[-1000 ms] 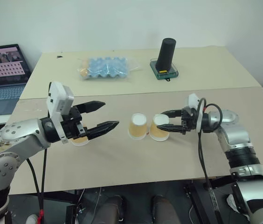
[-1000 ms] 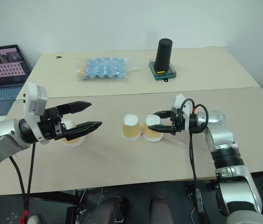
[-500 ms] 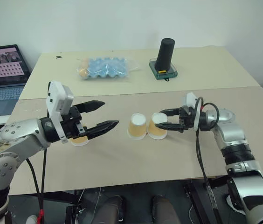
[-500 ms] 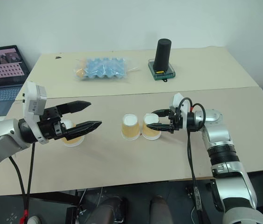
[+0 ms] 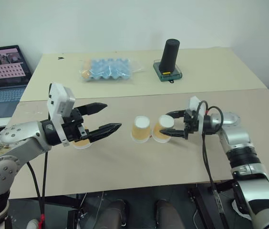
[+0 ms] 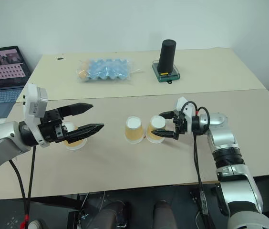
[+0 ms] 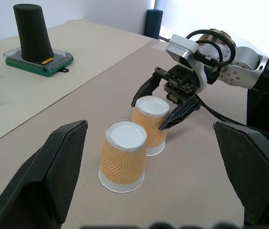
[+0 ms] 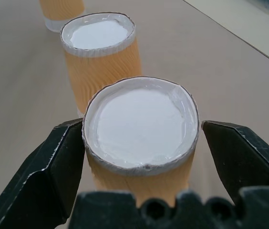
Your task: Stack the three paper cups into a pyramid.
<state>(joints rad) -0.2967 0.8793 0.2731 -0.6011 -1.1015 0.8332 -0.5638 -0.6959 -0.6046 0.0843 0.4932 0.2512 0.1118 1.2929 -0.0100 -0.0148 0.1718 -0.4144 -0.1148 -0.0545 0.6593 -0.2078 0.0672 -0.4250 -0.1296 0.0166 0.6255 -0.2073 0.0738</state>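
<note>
Side by side, two inverted paper cups (image 5: 140, 129) (image 5: 162, 129) touch.

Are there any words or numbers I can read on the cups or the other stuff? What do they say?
No text can be read anywhere.
Cups: wavy pattern, no words.
Laptop screen: rows of small marks, too small to read.
Green base under the black cylinder: a yellow patch, nothing readable on it.
Blue packet: no readable label.
</note>
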